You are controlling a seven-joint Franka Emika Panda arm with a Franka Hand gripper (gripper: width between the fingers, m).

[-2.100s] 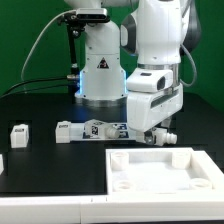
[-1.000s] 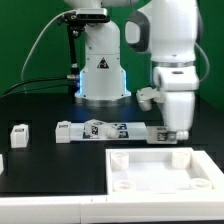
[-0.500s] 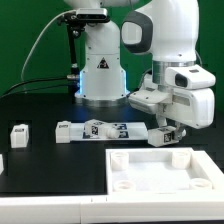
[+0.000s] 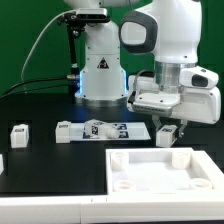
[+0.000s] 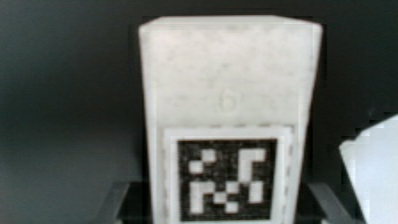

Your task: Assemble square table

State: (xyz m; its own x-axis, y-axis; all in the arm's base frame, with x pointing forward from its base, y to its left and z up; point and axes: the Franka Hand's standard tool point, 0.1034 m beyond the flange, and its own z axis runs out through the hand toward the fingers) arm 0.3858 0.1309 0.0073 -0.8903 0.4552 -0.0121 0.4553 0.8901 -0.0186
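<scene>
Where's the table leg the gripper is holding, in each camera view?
Exterior view: leg in the gripper, just beyond the panel, toward the exterior view's right.
Wrist view: leg fills most of the picture, tag facing the camera.
Shared landmark: apparently the white panel.

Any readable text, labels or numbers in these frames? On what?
No readable words anywhere, just a faint number 6 on the leg in the wrist view.
On the leg in the gripper: black-and-white square tag, pattern only, no characters.
On the marker board: tags, pattern only.
On the robot base: dark mark, too blurred to read.
</scene>
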